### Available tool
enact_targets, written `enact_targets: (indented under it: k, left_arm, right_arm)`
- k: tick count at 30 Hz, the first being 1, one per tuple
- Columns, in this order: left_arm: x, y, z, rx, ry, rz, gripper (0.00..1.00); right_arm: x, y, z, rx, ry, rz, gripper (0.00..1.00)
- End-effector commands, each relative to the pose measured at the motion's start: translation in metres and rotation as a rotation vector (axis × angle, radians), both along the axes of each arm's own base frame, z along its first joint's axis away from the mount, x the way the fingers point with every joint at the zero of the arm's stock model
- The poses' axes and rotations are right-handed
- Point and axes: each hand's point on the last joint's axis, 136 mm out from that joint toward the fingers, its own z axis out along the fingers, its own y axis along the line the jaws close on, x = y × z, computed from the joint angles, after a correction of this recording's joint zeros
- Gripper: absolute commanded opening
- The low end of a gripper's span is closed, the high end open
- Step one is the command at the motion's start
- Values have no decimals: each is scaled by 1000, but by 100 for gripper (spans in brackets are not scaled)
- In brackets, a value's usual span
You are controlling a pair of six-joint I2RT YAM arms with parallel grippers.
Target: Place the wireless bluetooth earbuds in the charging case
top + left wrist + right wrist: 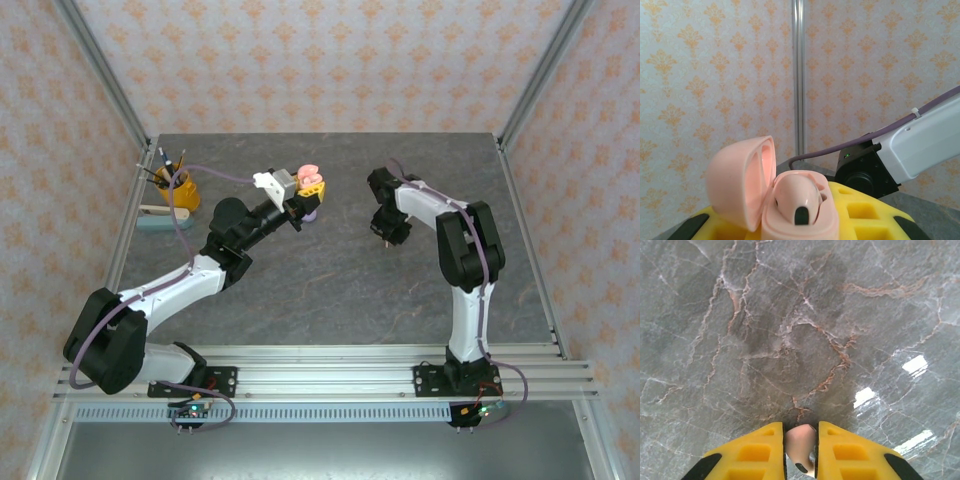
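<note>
**Right gripper pinches a pink earbud; left gripper holds the open charging case**

The earbud's stem tip is cut off at the frame's lower edge, marble table beneath. The case's lid stands swung open, a second pink bud seated inside; its lower half is out of frame. From above, a lilac shape under that gripper is too small to identify

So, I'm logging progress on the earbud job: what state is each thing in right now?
left gripper: shut on the pink case
pink case: open, lid tipped back
first earbud: seated in the case
right gripper: shut on the second earbud
second earbud: pinched between the fingers, not yet in the case
</note>
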Motion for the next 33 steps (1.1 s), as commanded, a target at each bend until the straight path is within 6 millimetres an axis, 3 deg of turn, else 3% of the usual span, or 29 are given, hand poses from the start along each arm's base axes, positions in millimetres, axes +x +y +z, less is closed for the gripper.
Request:
enact_targets:
  k: [1, 8, 14, 22, 26, 33]
  left_arm:
    - [1, 6, 20, -32, -46, 17, 0]
    - [2, 7, 22, -18, -47, 29, 0]
    - [2, 8, 26, -21, -44, 31, 0]
    - [2, 8, 30, -23, -41, 34, 0]
    - [3, 8, 31, -26, -36, 35, 0]
    - [3, 8, 27, -23, -24, 31, 0]
  right_arm:
    - [0, -8, 5, -30, -49, 73, 17]
    - [7, -1, 36, 32, -222, 147, 15]
    - [13, 5, 74, 91, -367, 169, 15]
    - [12, 9, 109, 135, -457, 184, 14]
    - [8, 9, 108, 143, -448, 184, 13]
    - [-3, 8, 80, 154, -407, 167, 11]
